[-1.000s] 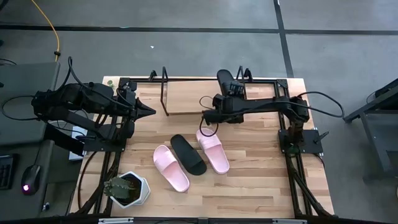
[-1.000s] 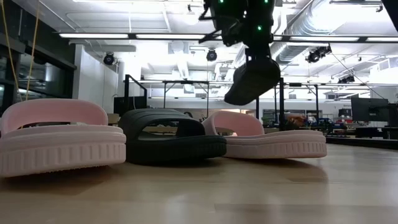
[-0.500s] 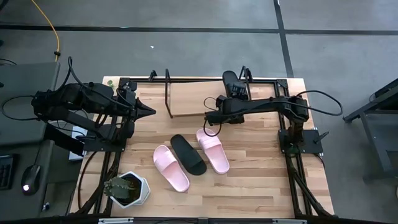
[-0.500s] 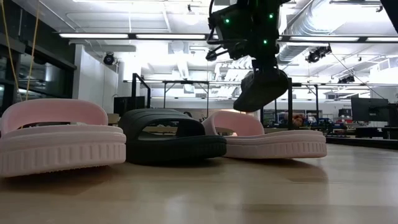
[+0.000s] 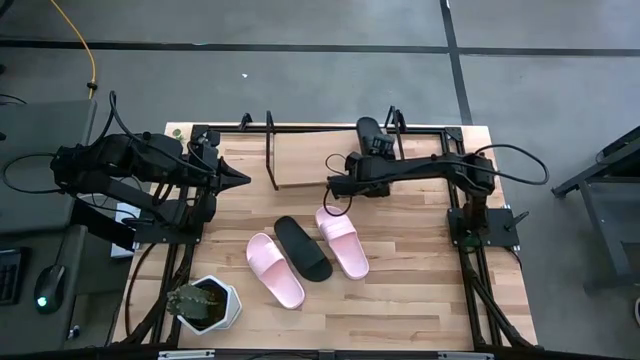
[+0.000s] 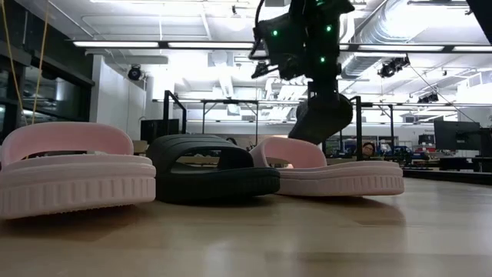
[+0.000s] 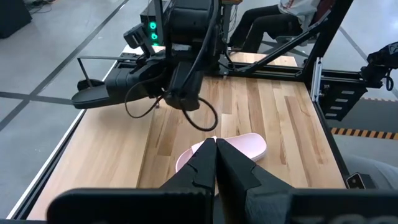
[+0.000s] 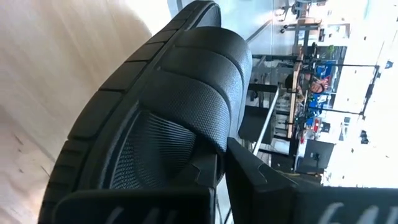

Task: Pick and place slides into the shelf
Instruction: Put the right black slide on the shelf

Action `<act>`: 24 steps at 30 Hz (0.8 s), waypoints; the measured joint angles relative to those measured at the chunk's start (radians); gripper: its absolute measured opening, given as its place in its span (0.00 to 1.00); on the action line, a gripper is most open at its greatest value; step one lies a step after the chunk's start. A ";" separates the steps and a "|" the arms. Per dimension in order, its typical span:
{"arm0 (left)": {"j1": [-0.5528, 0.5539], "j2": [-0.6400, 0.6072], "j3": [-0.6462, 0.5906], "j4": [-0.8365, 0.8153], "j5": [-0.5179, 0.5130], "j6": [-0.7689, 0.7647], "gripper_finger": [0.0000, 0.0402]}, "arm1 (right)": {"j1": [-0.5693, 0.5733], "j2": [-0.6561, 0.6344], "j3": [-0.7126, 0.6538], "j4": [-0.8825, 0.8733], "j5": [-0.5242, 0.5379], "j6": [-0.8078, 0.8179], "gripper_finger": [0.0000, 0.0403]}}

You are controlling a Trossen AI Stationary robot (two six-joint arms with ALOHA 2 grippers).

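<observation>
Item: bench [image 5: 420, 300], light wooden top, carrying two dark arms, slides, a shelf and a plant.

Right gripper [image 5: 372, 150]: over the far edge of the bench, fingers pinched on the strap of a black slide [image 5: 370, 132]. The held slide hangs in the air above the right end of the shelf [image 5: 300, 160]; in the low view the same slide [image 6: 324, 117] tilts toe-down under the gripper [image 6: 311, 73]. The right wrist view fills with its ribbed sole and textured strap [image 8: 186, 93].

Left gripper [image 5: 238, 179]: near the left edge of the bench, fingers pressed together, holding nothing; its tips [image 7: 216, 146] meet in a point in the left wrist view.

Shelf: light board with thin black frame ends, along the far edge; nothing lies on the board.

Remaining slides, mid-bench, side by side: pink slide [image 5: 275, 270], second black slide [image 5: 303, 248], second pink slide [image 5: 343, 240]. Each partly overlaps the next in the low view.

Plant [image 5: 200, 303]: in a white pot, near-left corner.

Writing: no brand, label or lettering is readable on any slide.

Hidden: the near part of the held slide is covered by the arm from above.
</observation>
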 joint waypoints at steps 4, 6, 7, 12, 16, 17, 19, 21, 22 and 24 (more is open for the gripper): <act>0.000 0.000 0.000 0.000 0.000 0.000 0.00 | -0.015 0.027 0.000 0.000 -0.001 0.000 0.00; 0.000 0.000 0.000 0.000 0.000 0.000 0.00 | -0.021 0.044 0.000 0.001 -0.009 0.000 0.00; 0.000 0.000 0.000 0.000 0.000 0.000 0.00 | -0.025 0.053 0.000 0.001 -0.017 0.000 0.00; 0.000 0.000 0.000 -0.001 0.000 0.000 0.00 | -0.036 0.099 0.000 0.002 -0.026 0.004 0.00; 0.000 0.000 0.000 -0.004 0.000 0.000 0.00 | -0.039 0.114 -0.030 0.024 -0.023 0.009 0.00; 0.000 0.000 0.000 -0.007 0.000 0.000 0.00 | -0.038 0.114 -0.042 0.034 -0.023 0.017 0.00; 0.000 0.000 0.000 -0.008 0.000 0.000 0.00 | -0.038 0.114 -0.069 0.044 -0.023 0.034 0.00; 0.000 0.000 0.000 -0.008 0.000 0.000 0.00 | -0.038 0.114 -0.097 0.059 -0.016 0.045 0.00; 0.000 0.000 0.000 -0.008 0.000 0.000 0.00 | -0.038 0.113 -0.113 0.075 -0.014 0.045 0.00; 0.000 0.000 0.000 -0.008 0.000 0.000 0.00 | -0.038 0.114 -0.144 0.099 -0.014 0.041 0.00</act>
